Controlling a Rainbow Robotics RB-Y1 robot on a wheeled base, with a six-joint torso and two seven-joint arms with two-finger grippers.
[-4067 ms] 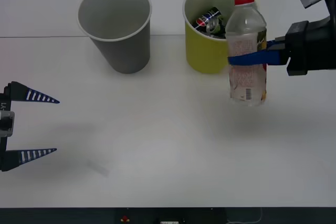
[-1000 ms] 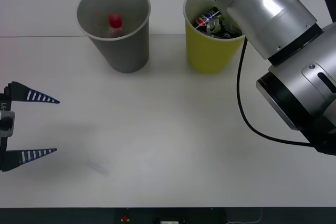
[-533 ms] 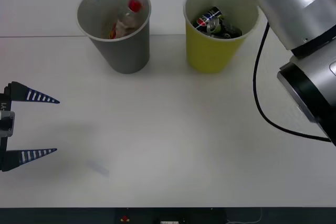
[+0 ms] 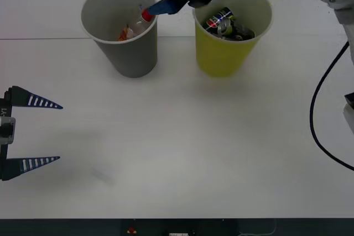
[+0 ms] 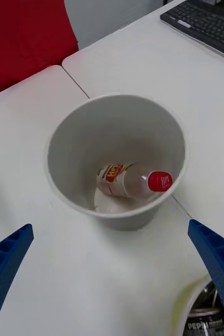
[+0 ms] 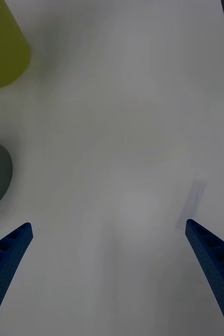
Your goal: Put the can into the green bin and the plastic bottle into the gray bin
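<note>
Gray bin (image 4: 120, 29) holds the plastic bottle (image 5: 132, 181), which lies tilted against the inner wall, its red cap up near the rim on the side toward the green bin (image 4: 232, 34). The can (image 4: 221, 22) sits in that green bin. Empty and spread wide, the right gripper (image 5: 112, 273) hangs above the gap between the bins, clear of the bottle. Off at the tabletop (image 4: 182, 142) edge, the left gripper (image 4: 36, 131) waits, wide too. The bottle's base is hard to make out.
</note>
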